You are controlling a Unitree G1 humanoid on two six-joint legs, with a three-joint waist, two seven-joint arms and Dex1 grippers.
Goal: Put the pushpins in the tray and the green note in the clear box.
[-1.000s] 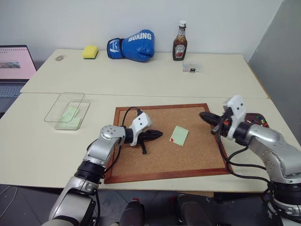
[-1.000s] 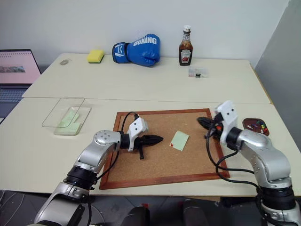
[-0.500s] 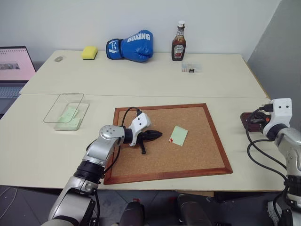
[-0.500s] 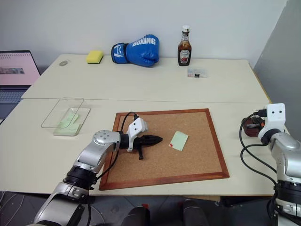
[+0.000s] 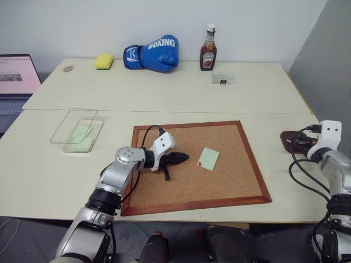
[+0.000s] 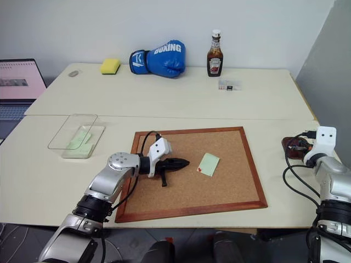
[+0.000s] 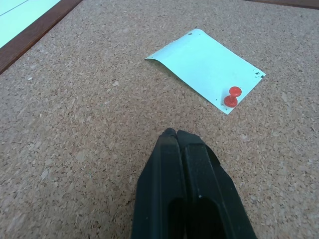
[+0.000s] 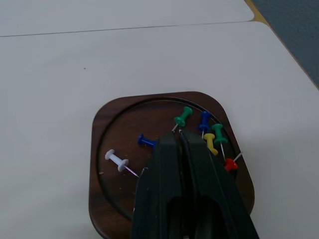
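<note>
Paper-thin, the green note (image 7: 205,66) lay mid-corkboard (image 5: 219,181), one red pushpin (image 7: 232,96) at its corner; we judged an edge pinch best. Both grippers, left (image 7: 175,133) and right (image 8: 179,133), were closed, empty.

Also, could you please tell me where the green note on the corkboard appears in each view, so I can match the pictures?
Left eye view: the green note lies right of centre on the corkboard, just ahead of the left gripper.
Right eye view: the note is in the same mid-board spot.
Left wrist view: it lies just beyond the shut fingertips.
Right wrist view: this one looks at the tray instead.
Shared landmark: the red pushpin at one corner of the note.
</note>
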